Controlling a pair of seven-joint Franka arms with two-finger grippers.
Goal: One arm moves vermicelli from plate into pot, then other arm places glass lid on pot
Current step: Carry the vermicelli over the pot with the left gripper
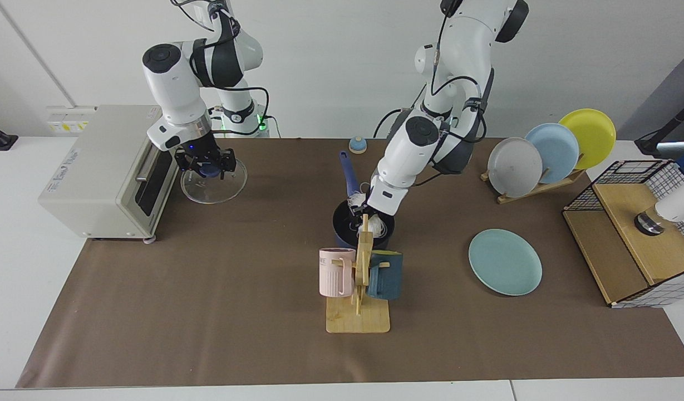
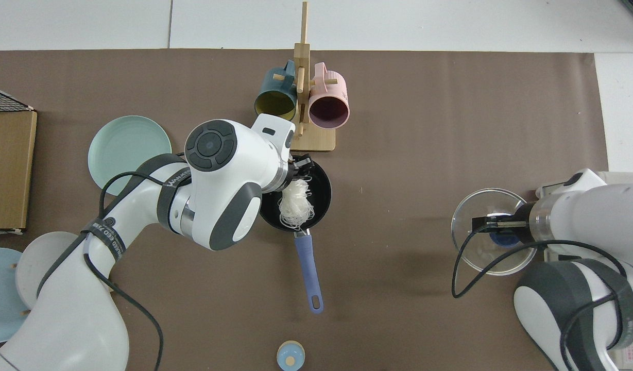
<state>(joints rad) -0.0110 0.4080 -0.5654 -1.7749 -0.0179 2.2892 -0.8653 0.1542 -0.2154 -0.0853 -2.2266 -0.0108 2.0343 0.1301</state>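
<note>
Left gripper (image 1: pixel 357 216) (image 2: pixel 300 166): positioned low over the pot (image 1: pixel 342 225) (image 2: pixel 321 198), fingers closed on the vermicelli (image 1: pixel 377 225) (image 2: pixel 295 205), which is draped into the black interior; the arm is bent down across the table from its base, with the bare plate (image 1: pixel 506 262) (image 2: pixel 129 148) lying well apart. Right gripper (image 1: pixel 205 165) (image 2: pixel 494 225): clamped on the blue knob of the glass lid (image 1: pixel 213 182) (image 2: pixel 494 238), which is held about level and raised off the brown mat beside the toaster oven (image 1: pixel 105 170), the arm folded at the elbow above it.
</note>
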